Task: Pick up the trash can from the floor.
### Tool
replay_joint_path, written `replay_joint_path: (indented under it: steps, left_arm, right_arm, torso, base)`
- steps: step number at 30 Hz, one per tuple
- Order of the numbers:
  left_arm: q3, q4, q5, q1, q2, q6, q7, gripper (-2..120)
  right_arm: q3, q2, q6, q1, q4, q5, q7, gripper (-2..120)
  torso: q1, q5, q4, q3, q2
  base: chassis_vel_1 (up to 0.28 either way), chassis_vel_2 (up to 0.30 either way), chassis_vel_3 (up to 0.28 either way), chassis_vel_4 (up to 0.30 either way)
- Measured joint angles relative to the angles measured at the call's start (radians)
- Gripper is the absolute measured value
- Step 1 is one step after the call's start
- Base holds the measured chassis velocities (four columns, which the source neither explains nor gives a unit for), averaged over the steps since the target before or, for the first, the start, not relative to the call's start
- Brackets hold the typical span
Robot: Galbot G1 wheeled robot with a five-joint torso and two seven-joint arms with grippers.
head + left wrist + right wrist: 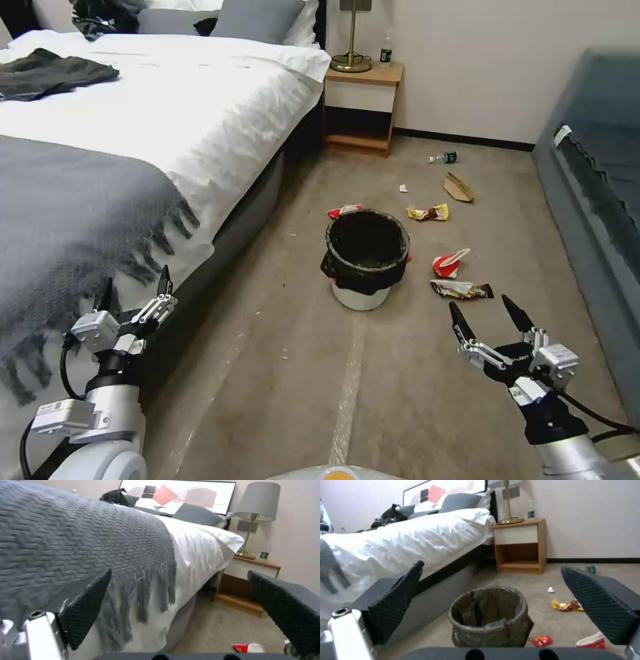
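Head view has the trash can point(366, 259) standing upright on the floor point(280, 373) ahead of the robot, just beside the bed point(167, 120) and at the far end of a pale tape strip point(348, 387), with wrappers point(461, 289) and a red paper cup point(448, 264) scattered near it on the right. Neither claw has reached it. The right gripper point(490, 313) hangs short of the can and off to its right, fingers spread wide and holding nothing; from its wrist view the can point(490, 617) sits between the two finger pads point(395, 602), still some way off. The left gripper point(135, 288) hangs short of the fringe of the grey blanket point(73, 220), also spread wide and empty. The main risk, I judge, lies in the black bag point(365, 270) folded over the rim: a pinch that catches only loose plastic could pull the liner off and leave the can behind, and a one-sided grip on a light can could tip it. The left fingers could also snag the fringe if that arm swings across. A bottle point(385, 50) on the nightstand point(363, 110) carries a green label, too small to read; no other writing is legible.
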Motion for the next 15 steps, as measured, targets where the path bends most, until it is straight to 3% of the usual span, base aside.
replay_joint_path:
  steps: [15]
  left_arm:
    - [0.003, -0.003, 0.003, 0.0, -0.004, 0.003, 0.007, 100]
  right_arm:
    - [0.001, -0.005, 0.003, 0.002, -0.001, 0.005, 0.002, 100]
  torso:
    - [0.0, 0.0, -0.0001, 0.0, 0.0]
  base:
    - [-0.123, 0.119, 0.117, -0.114]
